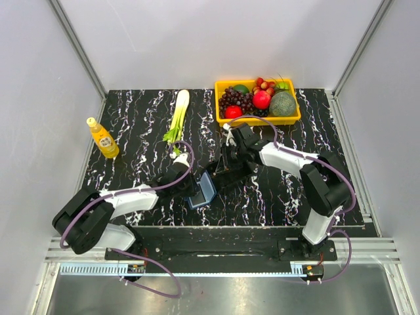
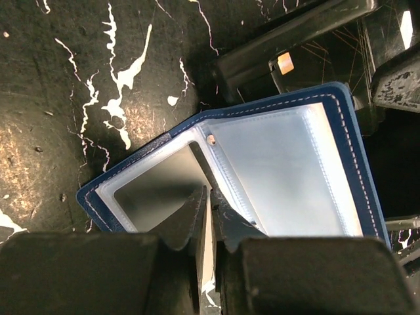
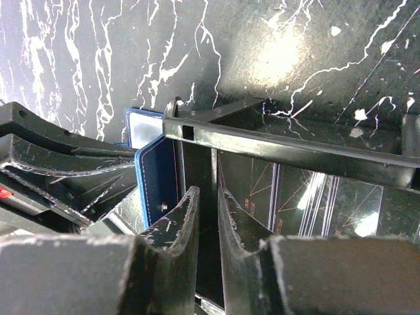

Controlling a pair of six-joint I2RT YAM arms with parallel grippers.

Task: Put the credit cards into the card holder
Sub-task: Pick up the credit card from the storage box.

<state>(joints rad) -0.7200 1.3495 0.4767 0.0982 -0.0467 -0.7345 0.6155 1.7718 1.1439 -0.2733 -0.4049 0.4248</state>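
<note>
The card holder (image 1: 202, 190) (image 2: 289, 170) is a navy-blue folding wallet, lying open with its clear plastic sleeves showing. My left gripper (image 1: 193, 186) (image 2: 210, 190) is shut on a thin pale leaf at its near edge. Just to its right, my right gripper (image 1: 230, 164) (image 3: 209, 191) reaches into a black tray (image 3: 282, 147). Its jaws stand a narrow gap apart astride a dark strip at the tray's left end; I cannot tell whether they pinch it. A dark credit card (image 3: 308, 203) with orange lines lies in the tray right of the fingers. The holder's navy cover (image 3: 156, 177) stands just left of them.
A yellow basket (image 1: 259, 121) of fruit sits at the back right, close behind the right arm. A green leafy stalk (image 1: 178, 115) lies at the back centre. A yellow bottle (image 1: 103, 138) stands at the left. The black tray's wall (image 2: 295, 33) runs just beyond the holder.
</note>
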